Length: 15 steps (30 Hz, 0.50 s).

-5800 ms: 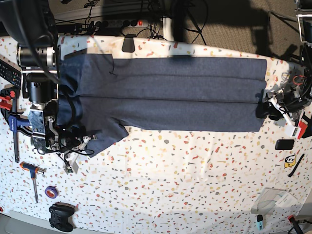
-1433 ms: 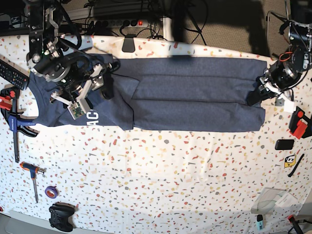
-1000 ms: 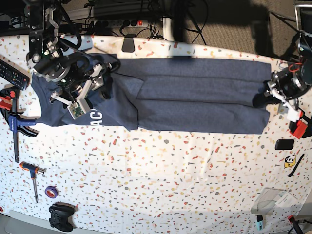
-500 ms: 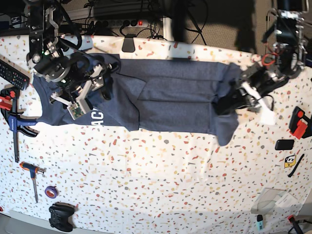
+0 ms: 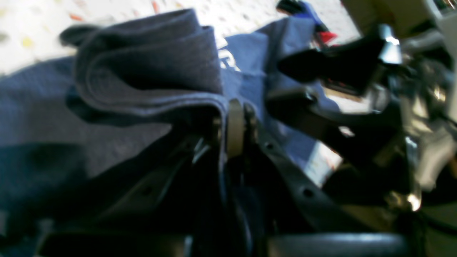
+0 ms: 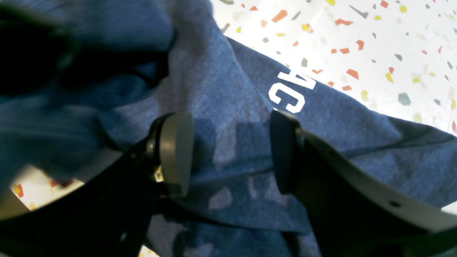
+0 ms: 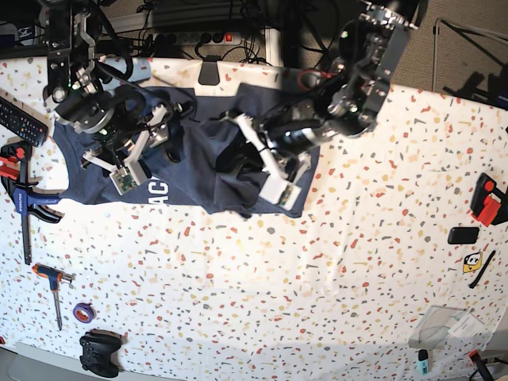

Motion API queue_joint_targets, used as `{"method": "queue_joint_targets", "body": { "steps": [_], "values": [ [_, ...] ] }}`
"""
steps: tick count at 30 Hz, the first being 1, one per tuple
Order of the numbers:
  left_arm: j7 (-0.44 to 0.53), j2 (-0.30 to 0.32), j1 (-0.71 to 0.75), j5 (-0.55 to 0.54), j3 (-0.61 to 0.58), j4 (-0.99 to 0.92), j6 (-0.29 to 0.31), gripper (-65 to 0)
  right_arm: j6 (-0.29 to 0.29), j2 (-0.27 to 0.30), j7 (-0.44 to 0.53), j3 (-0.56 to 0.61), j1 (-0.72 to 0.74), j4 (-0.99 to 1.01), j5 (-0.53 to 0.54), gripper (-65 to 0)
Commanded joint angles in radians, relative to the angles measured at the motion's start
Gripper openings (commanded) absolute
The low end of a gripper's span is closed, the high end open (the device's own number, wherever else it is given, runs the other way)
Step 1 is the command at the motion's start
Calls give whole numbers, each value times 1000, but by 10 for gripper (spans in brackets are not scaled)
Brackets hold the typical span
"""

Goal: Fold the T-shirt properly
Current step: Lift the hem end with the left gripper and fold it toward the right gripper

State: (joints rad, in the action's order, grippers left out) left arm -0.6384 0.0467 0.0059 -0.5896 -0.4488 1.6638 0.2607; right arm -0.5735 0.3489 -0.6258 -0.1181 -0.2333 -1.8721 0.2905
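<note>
The dark navy-grey T-shirt lies bunched on the table's left half, with white lettering showing at its front edge. My left gripper is shut on a folded-over layer of the shirt, held above the shirt's middle; in the left wrist view the gripper has cloth pinched between its closed pads. My right gripper is open well above the shirt near the lettering, with nothing between its fingers.
A remote, blue clamp, orange screwdriver, purple tape roll and game controller lie along the left edge. A red object, a small black device and a plastic bag sit at the right.
My left arm has swept from the table's right edge to the middle, carrying the shirt's bottom end over the rest. The right half of the table is now bare. The right arm has risen and opened its gripper.
</note>
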Motion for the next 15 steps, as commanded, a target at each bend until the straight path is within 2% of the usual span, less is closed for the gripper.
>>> {"method": "queue_joint_targets", "body": {
  "steps": [1,2,4,5,7,9,15],
  "values": [
    [27,-13,-33,7,-22,20,0,-647,6,11,23,-7,9,-19,10,-310],
    [29,-15,-51,29,-42,20,-23,-573,6,11,23,-7,9,-19,10,-310],
    [34,-16,-89,53,-75,20,-113,-464,6,11,23,-7,9,-19,10,-309],
    [34,-16,-104,64,-85,20,-163,-427,6,11,21,-7,9,-19,9,-310],
    [33,-17,-129,66,-97,20,-194,-374,6,11,16,-7,9,-19,9,-310],
    [27,-22,-144,62,-96,20,-194,-350,6,11,16,-7,9,-19,9,-309],
    [24,-24,-166,43,-96,20,-193,-351,8,11,18,-11,14,-19,9,-310]
  ]
}}
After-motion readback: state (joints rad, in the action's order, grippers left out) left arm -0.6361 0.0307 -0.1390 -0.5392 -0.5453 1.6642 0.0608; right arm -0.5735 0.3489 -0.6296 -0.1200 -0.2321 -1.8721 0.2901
